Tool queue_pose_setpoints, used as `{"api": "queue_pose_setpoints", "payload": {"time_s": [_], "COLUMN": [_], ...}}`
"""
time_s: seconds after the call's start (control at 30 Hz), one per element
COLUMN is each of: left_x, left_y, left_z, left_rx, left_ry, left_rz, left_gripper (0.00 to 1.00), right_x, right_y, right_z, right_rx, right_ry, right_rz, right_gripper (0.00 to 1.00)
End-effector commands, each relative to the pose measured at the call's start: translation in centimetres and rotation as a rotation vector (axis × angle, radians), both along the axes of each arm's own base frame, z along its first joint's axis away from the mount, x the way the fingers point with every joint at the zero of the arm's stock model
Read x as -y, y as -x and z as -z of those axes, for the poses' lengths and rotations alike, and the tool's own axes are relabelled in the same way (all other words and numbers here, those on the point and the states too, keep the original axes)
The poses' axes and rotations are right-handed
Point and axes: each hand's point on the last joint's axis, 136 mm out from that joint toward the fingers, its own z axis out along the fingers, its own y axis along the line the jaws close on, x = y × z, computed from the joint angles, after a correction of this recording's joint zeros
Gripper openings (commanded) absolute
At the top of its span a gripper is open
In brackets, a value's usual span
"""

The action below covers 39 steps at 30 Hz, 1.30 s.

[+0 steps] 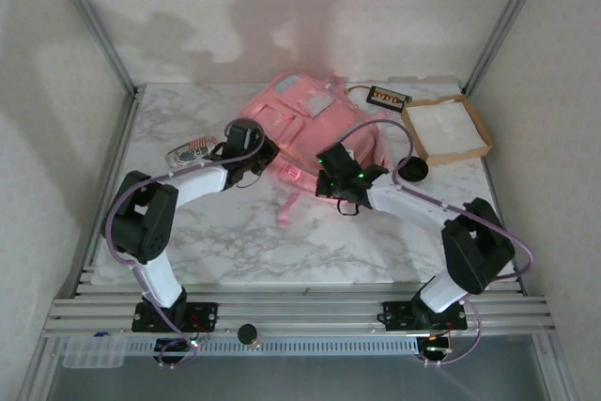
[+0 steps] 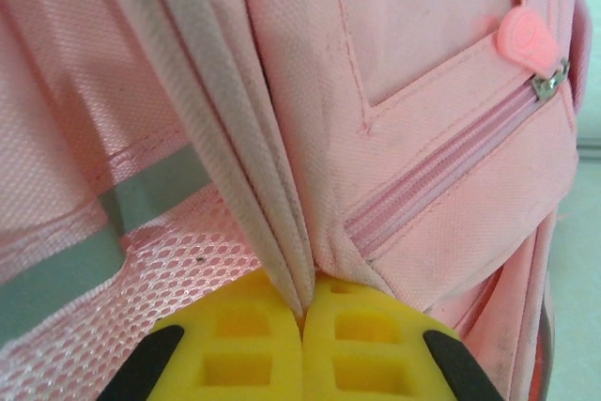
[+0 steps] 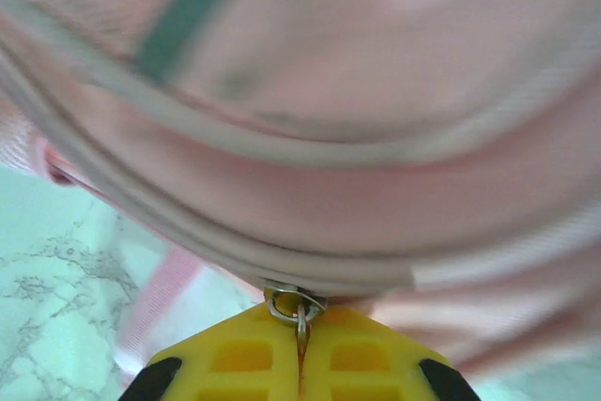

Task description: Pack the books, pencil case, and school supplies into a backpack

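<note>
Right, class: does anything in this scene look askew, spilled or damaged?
Nothing looks spilled or damaged. The backpack lies slumped at an angle in the middle, with one strap trailing loose toward the near side. The tray to its right also sits crooked.

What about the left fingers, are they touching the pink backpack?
Touching. The left wrist view shows the left fingers shut on a fold of the backpack.
</note>
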Motion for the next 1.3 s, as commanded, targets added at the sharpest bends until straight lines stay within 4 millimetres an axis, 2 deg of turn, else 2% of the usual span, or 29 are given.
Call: {"api": "queue_pose_setpoints", "payload": {"time_s": [0.0, 0.1, 0.13, 0.23, 0.27, 0.3, 0.33, 0.4, 0.57, 0.63, 0.7, 0.77, 0.9, 1.03, 1.27], "left_x": [-7.6, -8.3, -8.2, -7.8, -7.2, -6.1, -5.2, -4.2, -1.2, 0.1, 2.1, 3.8, 5.6, 6.0, 7.1], "left_y": [-3.0, -4.6, -5.1, -4.7, -4.3, -3.8, -3.2, -1.4, 3.8, 5.8, 6.9, 7.7, 8.6, 8.6, 8.7], "left_z": [0.5, 0.2, -0.2, -1.4, -1.9, -2.6, -3.3, -3.7, -3.8, -3.5, -4.5, -4.5, -3.5, -1.7, -0.9], "left_rx": [0.013, 0.033, 0.044, 0.084, 0.101, 0.129, 0.143, 0.124, 0.071, 0.047, 0.079, 0.056, 0.017, -0.041, -0.065], "left_ry": [-0.226, -0.258, -0.253, -0.197, -0.144, -0.069, -0.012, 0.041, 0.132, 0.207, 0.276, 0.278, 0.301, 0.296, 0.300], "left_rz": [-0.147, -0.120, -0.100, -0.085, -0.073, -0.036, -0.001, 0.012, 0.031, 0.007, 0.023, 0.034, -0.005, -0.056, -0.120], "left_gripper": [0.00, 0.00, 0.00, 0.00, 0.09, 0.29, 0.40, 0.49, 0.57, 0.59, 0.61, 0.62, 0.62, 0.60, 0.55], "right_x": [5.0, 6.8, 6.6, 2.2, 1.0, 0.0, -0.6, -1.3, -1.7, -2.0, -2.2, -2.1, -2.0, -2.3, -2.5], "right_y": [0.7, 0.3, 0.1, -0.1, -0.1, 0.0, 0.0, -0.2, -0.5, -0.6, -0.6, -0.7, -0.9, -1.1, -1.3], "right_z": [-0.1, 0.3, 0.2, -1.5, -1.7, -1.5, -1.2, -0.5, -0.2, -0.1, 0.0, -0.2, -0.7, -1.0, -1.0], "right_rx": [-0.032, -0.060, -0.056, -0.011, -0.008, -0.017, -0.026, -0.037, -0.021, -0.018, -0.018, -0.008, 0.020, 0.035, 0.048], "right_ry": [0.104, 0.086, 0.073, -0.036, -0.050, -0.055, -0.053, -0.060, -0.068, -0.072, -0.076, -0.071, -0.071, -0.079, -0.077], "right_rz": [0.057, 0.075, 0.071, -0.026, -0.053, -0.077, -0.087, -0.106, -0.125, -0.139, -0.150, -0.151, -0.155, -0.165, -0.180], "right_gripper": [0.00, 0.00, 0.00, 0.00, 0.00, 0.00, 0.00, 0.00, 0.00, 0.00, 0.00, 0.00, 0.00, 0.00, 0.00]}}
